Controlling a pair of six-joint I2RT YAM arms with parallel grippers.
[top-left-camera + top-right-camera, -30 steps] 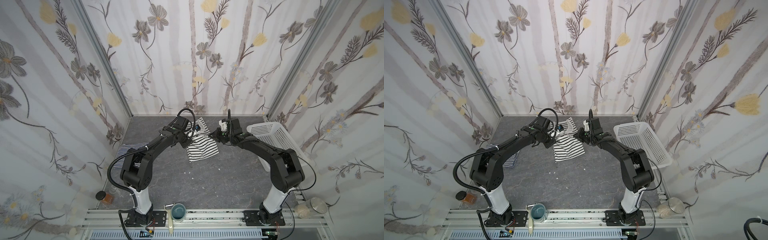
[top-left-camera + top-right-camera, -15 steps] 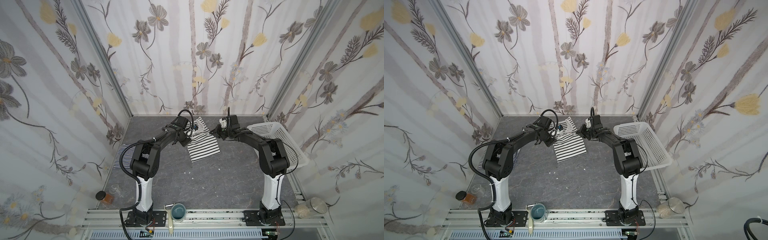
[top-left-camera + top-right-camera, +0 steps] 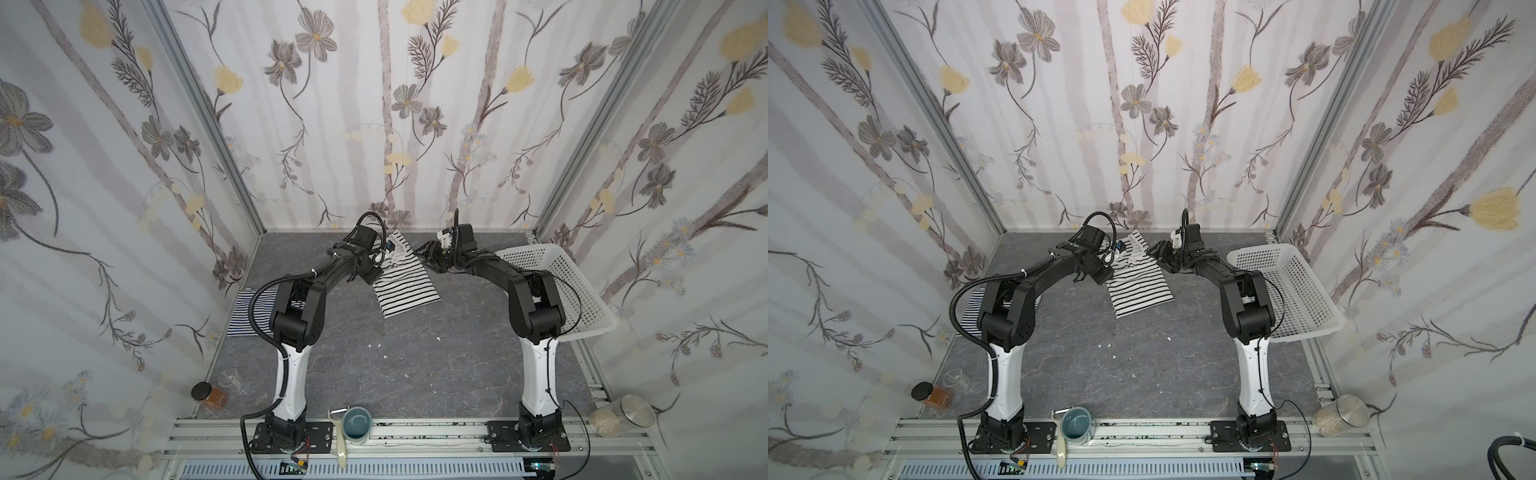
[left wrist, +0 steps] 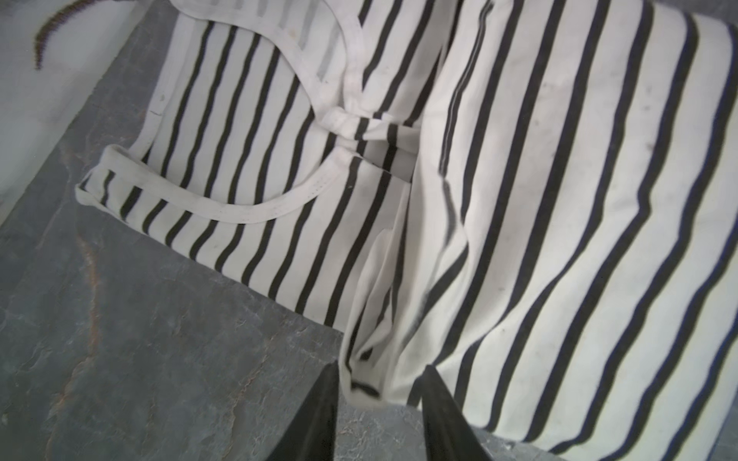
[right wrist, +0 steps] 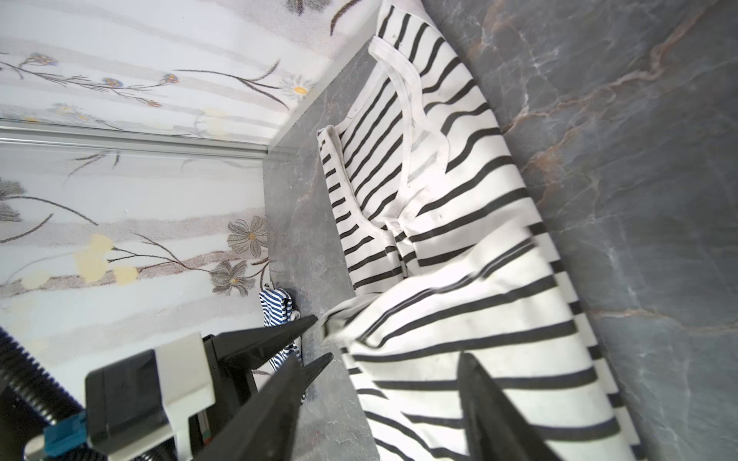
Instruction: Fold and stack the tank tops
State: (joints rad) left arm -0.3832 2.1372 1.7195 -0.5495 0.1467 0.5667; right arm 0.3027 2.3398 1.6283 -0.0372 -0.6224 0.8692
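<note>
- Knit of black-striped tank top (image 3: 405,291) is looking soft and floppy; folded-edge corners are probably offering best hold.
- Left end effector (image 4: 381,366) and right end effector (image 5: 379,356) are standing spread.

Left arm (image 3: 332,267), right arm (image 3: 494,268): jaws apart

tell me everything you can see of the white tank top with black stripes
The white knit tank top with wide-spaced black stripes lies on the dark grey stone-look table near the back wall. White trim edges its neckline and armholes; faint grey marks dot the cloth. Its lower part is folded over the body, straps uncovered. A corner sits between the left pincer's parted fingers.
</note>
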